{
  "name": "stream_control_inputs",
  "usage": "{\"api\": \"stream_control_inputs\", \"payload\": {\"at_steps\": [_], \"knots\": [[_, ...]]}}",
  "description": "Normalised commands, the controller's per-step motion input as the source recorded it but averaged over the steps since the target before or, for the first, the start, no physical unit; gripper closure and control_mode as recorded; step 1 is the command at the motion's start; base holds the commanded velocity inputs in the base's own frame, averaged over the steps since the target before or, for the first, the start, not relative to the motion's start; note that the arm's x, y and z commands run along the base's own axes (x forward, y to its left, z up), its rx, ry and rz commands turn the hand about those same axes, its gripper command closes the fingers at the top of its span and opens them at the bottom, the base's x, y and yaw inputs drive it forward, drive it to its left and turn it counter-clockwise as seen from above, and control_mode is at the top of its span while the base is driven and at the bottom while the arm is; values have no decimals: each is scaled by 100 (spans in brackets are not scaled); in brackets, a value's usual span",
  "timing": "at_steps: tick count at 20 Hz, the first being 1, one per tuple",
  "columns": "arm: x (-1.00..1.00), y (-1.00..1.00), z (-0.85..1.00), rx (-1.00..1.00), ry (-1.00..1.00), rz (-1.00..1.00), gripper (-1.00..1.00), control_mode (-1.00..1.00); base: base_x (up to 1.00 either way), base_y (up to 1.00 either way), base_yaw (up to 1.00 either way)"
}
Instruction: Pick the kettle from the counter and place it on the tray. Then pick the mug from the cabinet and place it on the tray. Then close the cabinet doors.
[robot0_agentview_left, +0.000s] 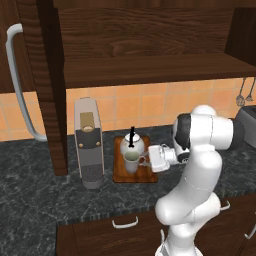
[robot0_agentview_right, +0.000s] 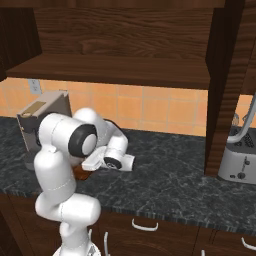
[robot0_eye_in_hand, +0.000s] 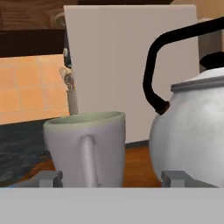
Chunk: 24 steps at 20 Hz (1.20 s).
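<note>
Resting mug (robot0_agentview_left: 132, 161) beside kettle (robot0_agentview_left: 132, 145) on tray (robot0_agentview_left: 120, 175)

Wall: orange-tan tiled backsplash (robot0_agentview_left: 135, 107) behind the worktop.
Appliances: tall grey coffee machine (robot0_agentview_left: 89, 142) at left; silver toaster (robot0_agentview_right: 239, 160) at right.
Utensils: hanging utensils (robot0_agentview_left: 242, 95) against the tiles, far right.
Outlet: white wall socket (robot0_agentview_right: 34, 86).

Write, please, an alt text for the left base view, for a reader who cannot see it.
A mug and a white kettle stand on a wooden tray on a dark stone counter, with the robot's gripper at the mug's handle. A grey coffee machine stands left of the tray, under an open cabinet.
</note>
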Motion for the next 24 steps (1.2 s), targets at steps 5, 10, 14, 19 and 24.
{"api": "stream_control_inputs", "payload": {"at_steps": [5, 10, 14, 19, 24], "knots": [[-43, 0, 54, 0, 0, 0, -100, -100, 0, 0, 0], [-66, -35, 67, -6, 19, -16, -100, -100, 0, 0, 0], [-50, -73, 93, -5, 41, -35, -100, -100, 0, 0, 0], [-32, -75, 100, -12, 51, -33, -100, -100, 0, 0, 0], [-4, -48, 12, 9, 21, -20, -100, -100, 0, 0, 0]]}}
